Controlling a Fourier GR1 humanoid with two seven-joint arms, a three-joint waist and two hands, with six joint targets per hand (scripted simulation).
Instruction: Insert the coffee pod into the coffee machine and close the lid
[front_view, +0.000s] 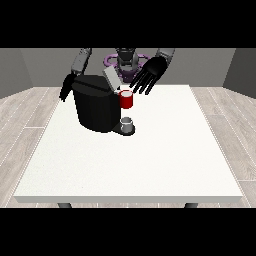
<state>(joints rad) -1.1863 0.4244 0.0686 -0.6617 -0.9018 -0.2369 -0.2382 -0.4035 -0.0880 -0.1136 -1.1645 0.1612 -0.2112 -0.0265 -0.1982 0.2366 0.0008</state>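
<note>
So the coffee machine (96, 107) sits toward the robot's end of the desk (150, 165), lid (111, 77) tilted up. There's a small grey thing (127, 123) on the machine's front base, right under a red thing at the machine (126, 100); can't say for sure it's the pod, so no clue where the pod is. If it is, I'd guess light, rigid, a bit slick, so pinch it round the sides. The hand at the view's right (151, 73) hovers just to the right of the red thing, fingers spread wide, holding nothing. The hand at the view's left (66, 88) is behind the machine, can't tell its state.
</note>
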